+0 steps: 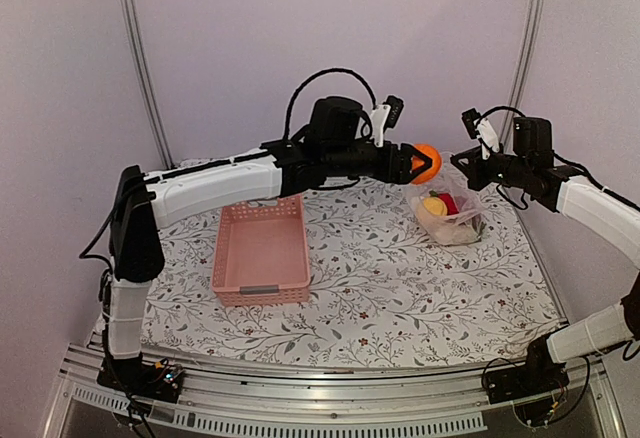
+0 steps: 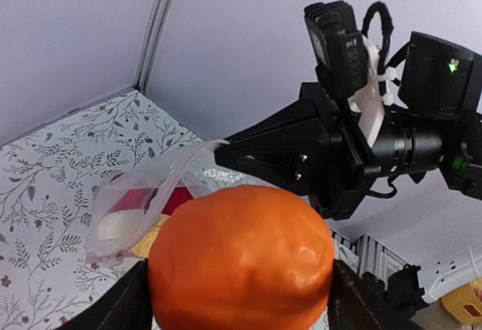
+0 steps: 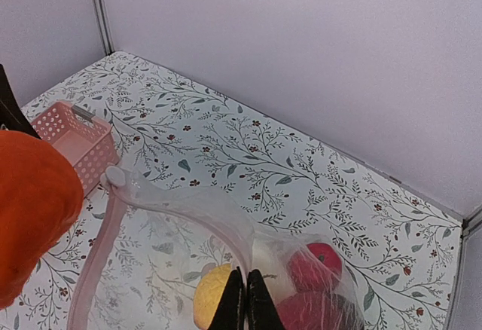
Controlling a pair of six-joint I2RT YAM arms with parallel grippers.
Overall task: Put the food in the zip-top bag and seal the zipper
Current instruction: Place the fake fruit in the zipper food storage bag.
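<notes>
Orange fruit (image 1: 427,162) held up in the air at the tip of the left gripper (image 1: 418,164), jaws pinching it from both sides. In the left wrist view the fruit (image 2: 241,258) fills the lower frame, dark fingers (image 2: 120,307) pressed against each flank. Left arm stretched far across the table, past the pink basket (image 1: 262,251), which sits on the floral cloth (image 1: 400,288) left of centre.

Bag (image 1: 452,218) lies on the cloth at the right rear, just below and right of the held fruit. Inside it: a yellow piece (image 1: 434,205), a red piece (image 1: 449,203), something pale and something darker I cannot name. Right wrist view shows the same load, yellow (image 3: 215,304) beside two red pieces (image 3: 312,266), with a pale piece between.

Right gripper (image 1: 470,165) at the bag's upper edge. Its black fingers (image 3: 248,304) stand pressed together on the clear film, pinching the bag rim and lifting it. Zipper strip (image 3: 94,262) trails off from the mouth, down to the left, with a small white slider (image 3: 114,175) at its far end. Mouth stands open towards the fruit.

Fruit is above the bag, not yet inside.
</notes>
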